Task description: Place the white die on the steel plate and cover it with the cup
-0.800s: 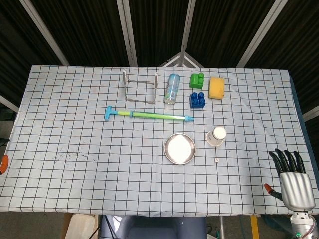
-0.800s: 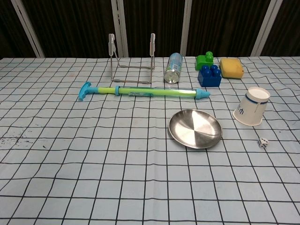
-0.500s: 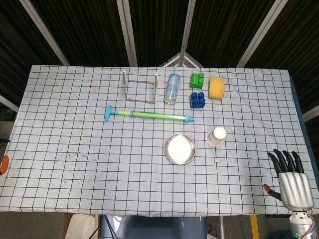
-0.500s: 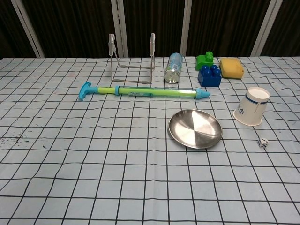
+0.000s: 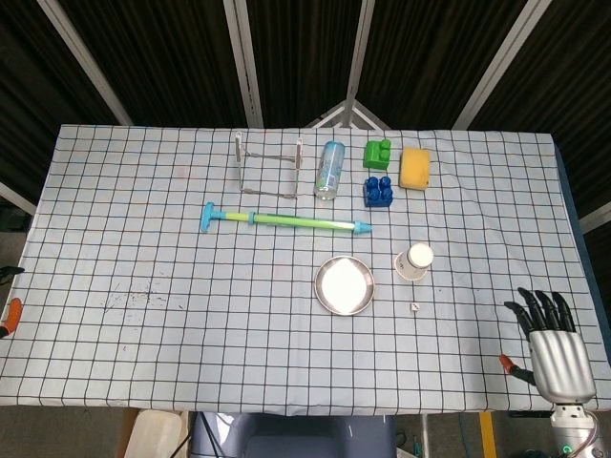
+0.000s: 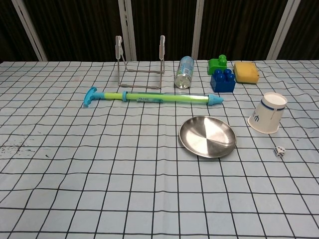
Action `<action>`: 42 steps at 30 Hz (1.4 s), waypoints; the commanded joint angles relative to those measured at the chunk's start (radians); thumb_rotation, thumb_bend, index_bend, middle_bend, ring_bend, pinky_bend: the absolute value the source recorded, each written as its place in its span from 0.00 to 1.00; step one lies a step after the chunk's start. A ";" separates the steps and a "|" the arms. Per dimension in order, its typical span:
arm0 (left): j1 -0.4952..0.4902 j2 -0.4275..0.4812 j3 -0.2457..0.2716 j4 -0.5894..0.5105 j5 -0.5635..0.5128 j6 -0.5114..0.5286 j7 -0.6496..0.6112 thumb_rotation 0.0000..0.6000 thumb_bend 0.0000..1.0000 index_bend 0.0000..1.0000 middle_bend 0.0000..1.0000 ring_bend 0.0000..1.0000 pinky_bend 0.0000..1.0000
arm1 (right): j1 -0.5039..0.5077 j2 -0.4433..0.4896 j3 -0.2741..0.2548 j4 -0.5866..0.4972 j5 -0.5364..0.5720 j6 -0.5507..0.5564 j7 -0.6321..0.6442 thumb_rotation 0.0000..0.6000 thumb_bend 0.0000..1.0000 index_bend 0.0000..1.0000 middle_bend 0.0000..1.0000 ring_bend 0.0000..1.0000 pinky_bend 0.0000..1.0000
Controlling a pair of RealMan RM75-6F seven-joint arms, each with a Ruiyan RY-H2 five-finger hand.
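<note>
The small white die [image 5: 415, 307] [image 6: 279, 152] lies on the checked cloth, right of the round steel plate [image 5: 345, 285] [image 6: 207, 136]. The plate holds nothing. Just beyond the die a white paper cup [image 5: 414, 261] [image 6: 268, 119] with a blue band rests tilted, its base up. My right hand [image 5: 552, 342] hovers at the table's near right corner with its fingers spread and nothing in them, well right of the die. Of my left hand only an orange tip [image 5: 7, 316] and a black fingertip show at the far left edge of the head view. The chest view shows neither hand.
A blue and green water squirter [image 5: 284, 220] lies behind the plate. Further back stand a wire rack [image 5: 269, 164], a can on its side [image 5: 329, 170], a blue block [image 5: 378, 190], a green block [image 5: 377, 153] and a yellow sponge [image 5: 414, 167].
My right hand has drifted slightly left and toward the near table edge. The die, cup and plate have not moved.
</note>
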 commanded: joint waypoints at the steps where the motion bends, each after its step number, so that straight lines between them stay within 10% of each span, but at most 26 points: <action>1: 0.000 0.000 0.004 -0.002 0.005 -0.001 0.000 1.00 0.67 0.28 0.00 0.00 0.09 | 0.018 -0.028 -0.005 0.002 0.014 -0.045 0.029 1.00 0.11 0.30 0.13 0.10 0.00; 21: -0.005 0.004 -0.004 0.016 -0.006 -0.011 -0.040 1.00 0.67 0.28 0.00 0.00 0.09 | 0.254 -0.238 0.109 0.125 0.239 -0.387 -0.034 1.00 0.11 0.37 0.13 0.10 0.00; 42: -0.015 -0.007 -0.013 0.018 -0.031 -0.031 -0.011 1.00 0.67 0.28 0.00 0.00 0.09 | 0.350 -0.336 0.131 0.255 0.364 -0.478 -0.036 1.00 0.12 0.40 0.13 0.10 0.00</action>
